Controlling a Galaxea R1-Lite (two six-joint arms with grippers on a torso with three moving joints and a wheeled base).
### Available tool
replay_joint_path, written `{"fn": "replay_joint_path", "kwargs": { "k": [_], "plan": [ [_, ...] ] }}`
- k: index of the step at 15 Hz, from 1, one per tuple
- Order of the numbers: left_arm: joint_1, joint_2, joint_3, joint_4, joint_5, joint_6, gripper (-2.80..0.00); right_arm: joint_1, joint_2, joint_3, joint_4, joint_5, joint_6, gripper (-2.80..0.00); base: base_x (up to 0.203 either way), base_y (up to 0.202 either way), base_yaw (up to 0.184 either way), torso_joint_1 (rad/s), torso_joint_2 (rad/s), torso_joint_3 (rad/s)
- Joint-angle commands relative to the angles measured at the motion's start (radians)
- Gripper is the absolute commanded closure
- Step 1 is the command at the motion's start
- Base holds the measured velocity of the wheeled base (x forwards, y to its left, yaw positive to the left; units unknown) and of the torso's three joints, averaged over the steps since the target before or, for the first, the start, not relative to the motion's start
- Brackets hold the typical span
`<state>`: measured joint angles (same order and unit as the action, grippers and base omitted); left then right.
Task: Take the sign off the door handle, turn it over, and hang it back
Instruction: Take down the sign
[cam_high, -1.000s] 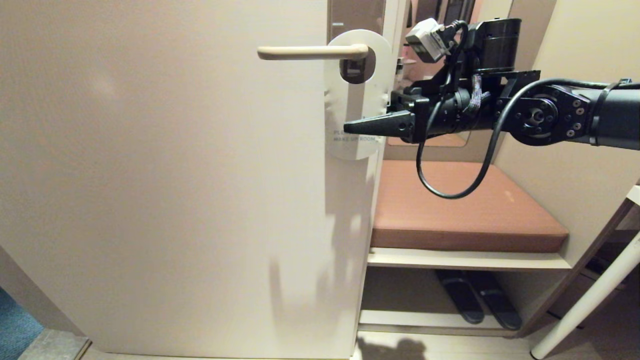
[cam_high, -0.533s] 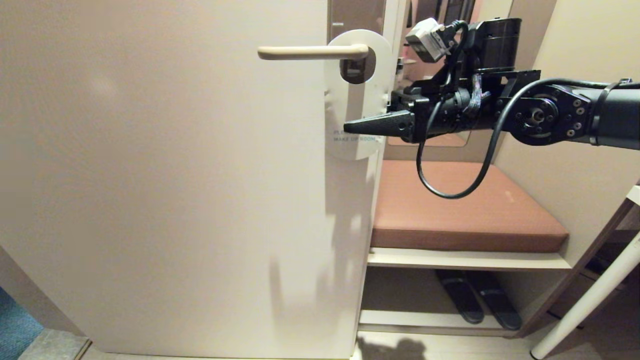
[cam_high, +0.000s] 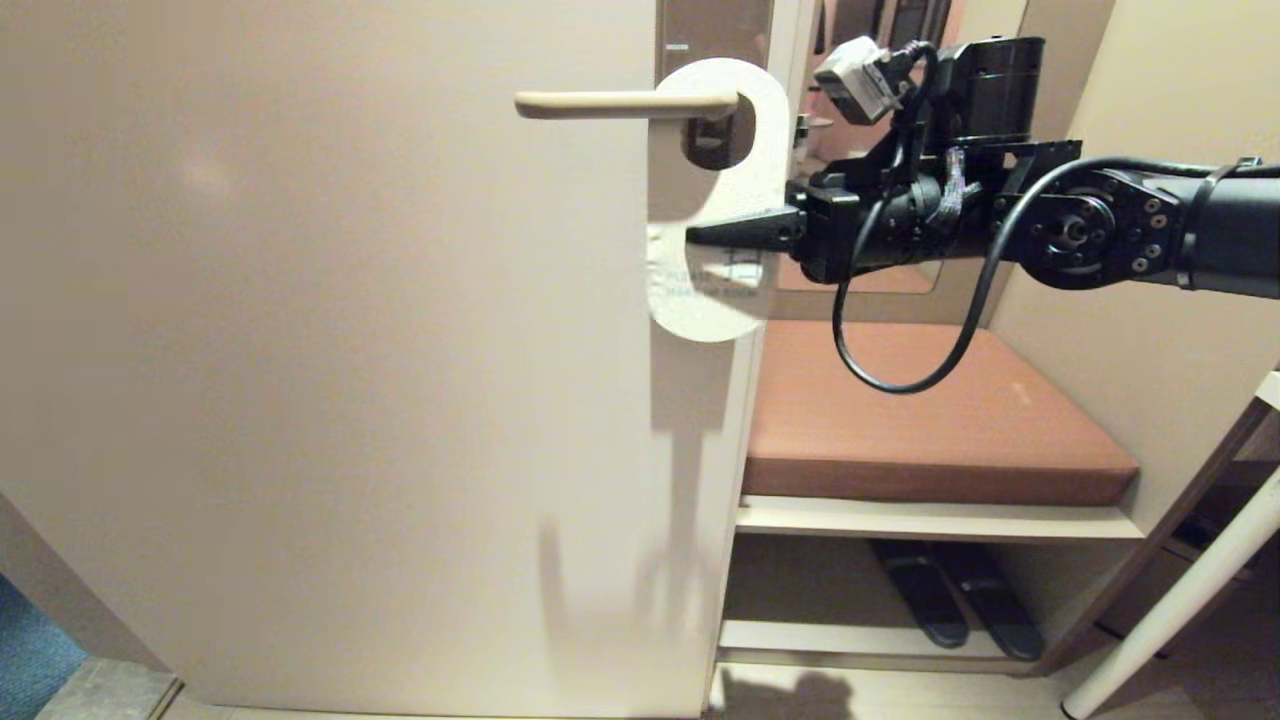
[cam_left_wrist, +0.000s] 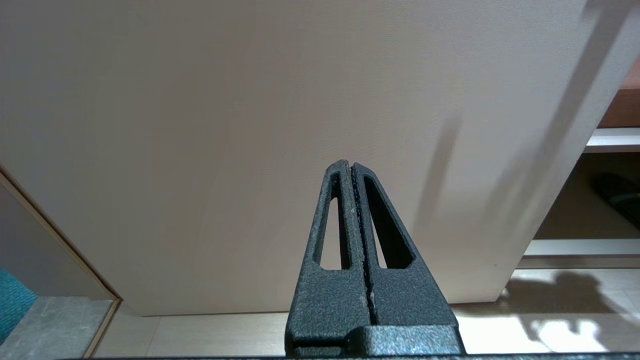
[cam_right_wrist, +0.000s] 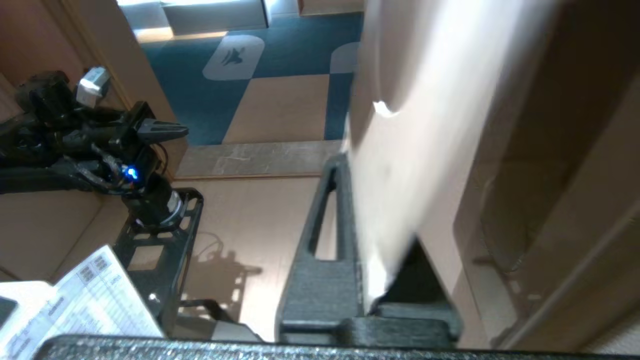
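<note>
Upper right of frame: the right gripper (cam_high: 700, 236), open a second ago, now pinches the door-hanger sign (cam_high: 712, 300) on the lever handle (cam_high: 620, 103), ready for lifting off.

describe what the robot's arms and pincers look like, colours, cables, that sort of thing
The right pincer is matte black with tapering, pointed fingers that have slot cut-outs. A black cable loops beneath its wrist, and a silver-grey camera sits on top. The left pincer has the same textured black, slotted fingers.

Looks like a hotel room entry: white sign (cam_high: 715, 300) hung on the door handle (cam_high: 620, 103), cushioned bench (cam_high: 925, 420), slippers (cam_high: 950, 600) shelved beneath.
</note>
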<state>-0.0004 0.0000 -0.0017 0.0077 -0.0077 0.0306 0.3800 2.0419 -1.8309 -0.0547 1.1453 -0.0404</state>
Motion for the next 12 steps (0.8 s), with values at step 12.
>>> {"fn": "replay_joint_path", "kwargs": {
  "k": [12],
  "plan": [
    [0.0, 0.0, 0.0, 0.0, 0.0, 0.0, 0.0, 0.002, -0.029, 0.019, -0.001, -0.108, -0.006, 0.0, 0.0, 0.0, 0.0, 0.0, 0.0, 0.0]
  ]
}}
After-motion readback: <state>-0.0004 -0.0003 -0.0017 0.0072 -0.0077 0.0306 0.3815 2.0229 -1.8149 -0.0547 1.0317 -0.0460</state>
